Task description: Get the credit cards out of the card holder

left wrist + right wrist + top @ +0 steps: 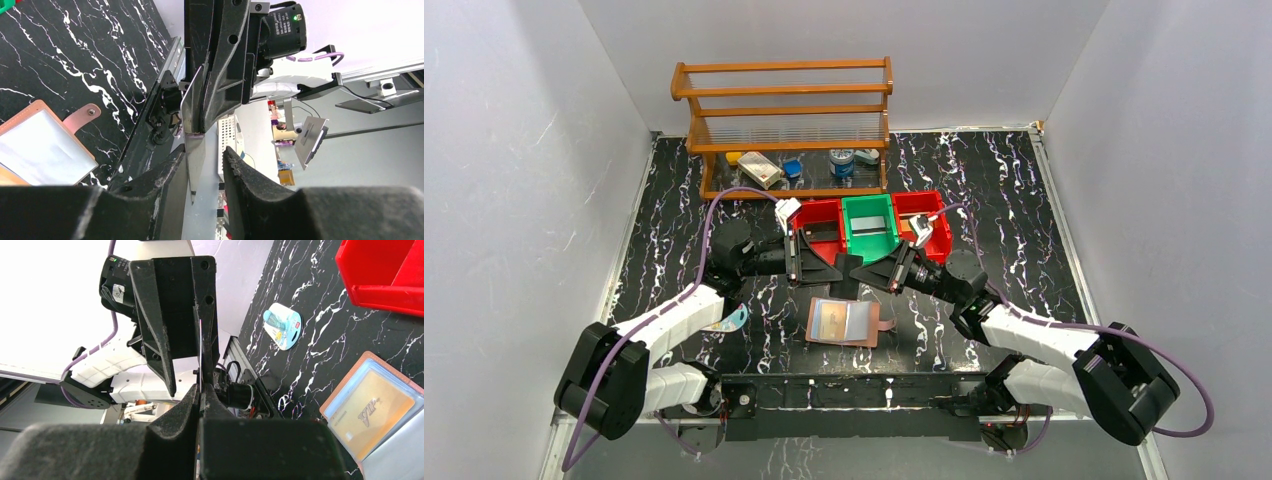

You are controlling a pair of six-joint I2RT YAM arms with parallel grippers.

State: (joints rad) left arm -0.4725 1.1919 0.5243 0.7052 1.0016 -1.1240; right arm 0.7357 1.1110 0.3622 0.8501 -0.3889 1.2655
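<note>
- card holder [844,322] lying open on the worktop [1024,200], a gold card [372,422] sitting in its pocket
- right gripper [201,388] jaws pinching a thin card [196,160] edge-on, left gripper [206,154] jaws gaping around it
- thin card likely slipping if right is releasing before left is clamping

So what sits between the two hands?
A thin card, pinched by the right hand, sits inside the open left hand; the left wrist view shows it.

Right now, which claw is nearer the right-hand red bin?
Right. The right claw, shut on a card, sits just front-left of that red bin; the left claw faces it from farther left.
</note>
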